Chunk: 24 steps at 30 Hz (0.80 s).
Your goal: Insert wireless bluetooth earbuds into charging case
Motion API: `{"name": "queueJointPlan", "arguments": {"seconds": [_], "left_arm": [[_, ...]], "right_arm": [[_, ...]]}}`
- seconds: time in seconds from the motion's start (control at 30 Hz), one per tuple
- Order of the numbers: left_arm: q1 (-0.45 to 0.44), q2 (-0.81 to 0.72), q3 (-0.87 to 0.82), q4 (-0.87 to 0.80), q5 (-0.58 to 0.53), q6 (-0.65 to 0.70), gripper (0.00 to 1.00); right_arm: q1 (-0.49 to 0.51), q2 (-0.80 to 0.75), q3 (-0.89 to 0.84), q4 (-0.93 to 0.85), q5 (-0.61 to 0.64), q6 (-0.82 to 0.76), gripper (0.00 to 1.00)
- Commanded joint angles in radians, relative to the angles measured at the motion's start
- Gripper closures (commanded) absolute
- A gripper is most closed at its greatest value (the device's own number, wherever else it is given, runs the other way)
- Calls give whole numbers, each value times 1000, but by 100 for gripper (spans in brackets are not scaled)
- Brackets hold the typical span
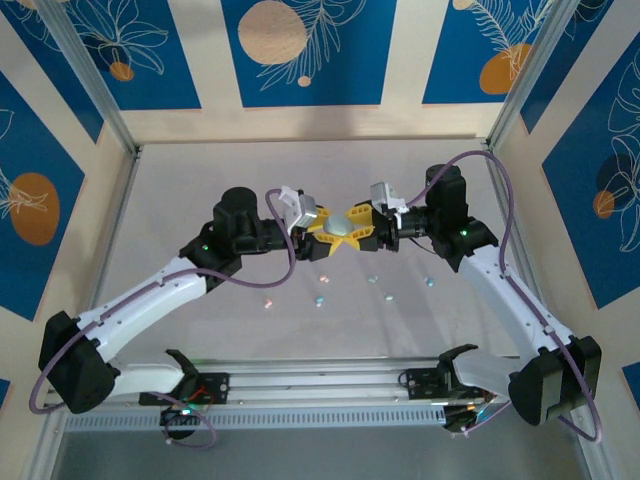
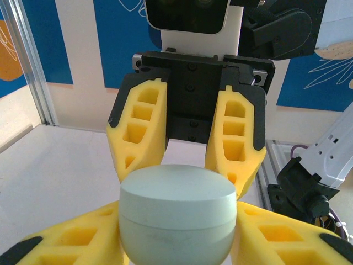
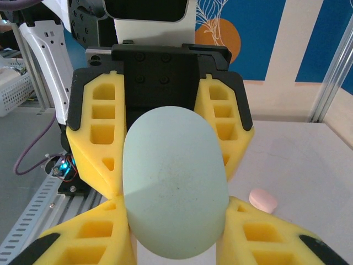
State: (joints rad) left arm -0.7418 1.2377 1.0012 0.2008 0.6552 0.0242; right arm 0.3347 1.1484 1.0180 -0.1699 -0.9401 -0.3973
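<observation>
Earbuds (image 1: 320, 300): tiny glossy pastel bits loose on the table (image 1: 180, 190). Smooth rounded mint case (image 1: 343, 227) clamped by left fingers (image 2: 71, 237) and right fingers (image 3: 83, 243), both yellow cut-out foam.

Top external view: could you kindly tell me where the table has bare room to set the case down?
The middle is crowded: the left hand and right hand both grip the mint case, with earbuds scattered just nearer. Bare table lies between that cluster and the back wall, and again between the earbuds and the near rail.
</observation>
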Motion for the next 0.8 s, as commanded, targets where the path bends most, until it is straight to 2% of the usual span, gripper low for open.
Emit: {"name": "queueJointPlan", "arguments": {"seconds": [0.0,0.17,0.4,0.5,0.63,0.77], "left_arm": [[-11,9,8,46,79,-21,56],[-11,11,7,61,89,-35,59],[-11,15,-2,63,86,-30,71],[-11,12,-27,86,83,-23,74],[-10,4,-61,120,84,-14,77],[-11,8,-68,140,108,-12,78]], "right_arm": [[14,-2,-12,-3,43,-26,68],[18,0,-13,-9,53,-41,68],[23,-3,-3,-37,62,-49,64],[-1,3,12,-30,29,36,58],[-60,37,58,-41,-83,180,51],[-82,87,136,-129,-116,230,47]]}}
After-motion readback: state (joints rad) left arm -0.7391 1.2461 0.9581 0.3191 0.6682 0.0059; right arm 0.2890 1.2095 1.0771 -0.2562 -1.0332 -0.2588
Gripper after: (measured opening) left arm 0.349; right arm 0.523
